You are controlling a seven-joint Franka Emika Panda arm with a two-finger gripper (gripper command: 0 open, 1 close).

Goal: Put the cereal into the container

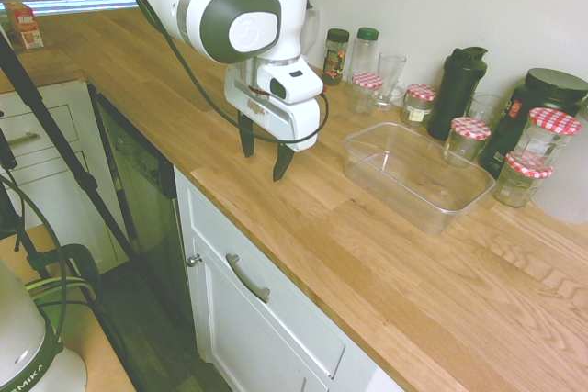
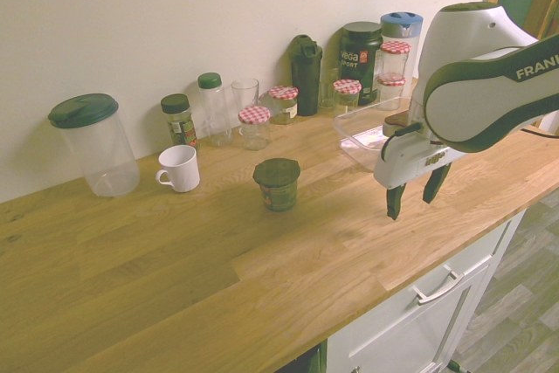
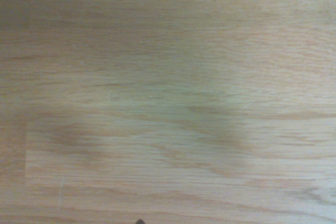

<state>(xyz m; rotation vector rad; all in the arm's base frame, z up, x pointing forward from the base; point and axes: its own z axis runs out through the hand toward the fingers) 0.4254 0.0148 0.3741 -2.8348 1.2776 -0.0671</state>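
We judge the biggest risk to be the reach itself: the tool [image 2: 414,200] hangs released and empty, jaws spread and pointing down over bare counter [image 2: 288,259], while the cereal [image 2: 278,184] stands upright on the counter well apart from it, on the tool's side away from the container [image 2: 371,137]. If we come down off-centre on the small cup, a finger could strike its dark rim and tip it over. A smaller risk comes later: the container's wall is clear and low, so a carried cup could clip the rim and shove the tub toward the jars behind it.

Taking the container as our landmark, it is the widest vessel and looks empty. The big lidded canister [image 2: 94,143] stands far from it, beyond the cereal, and also looks empty. The white mug [image 2: 180,168] sits between canister and cereal; we cannot see inside it. The red-checked jars [image 1: 531,167] crowd just beside the container's far side and seem mostly empty.
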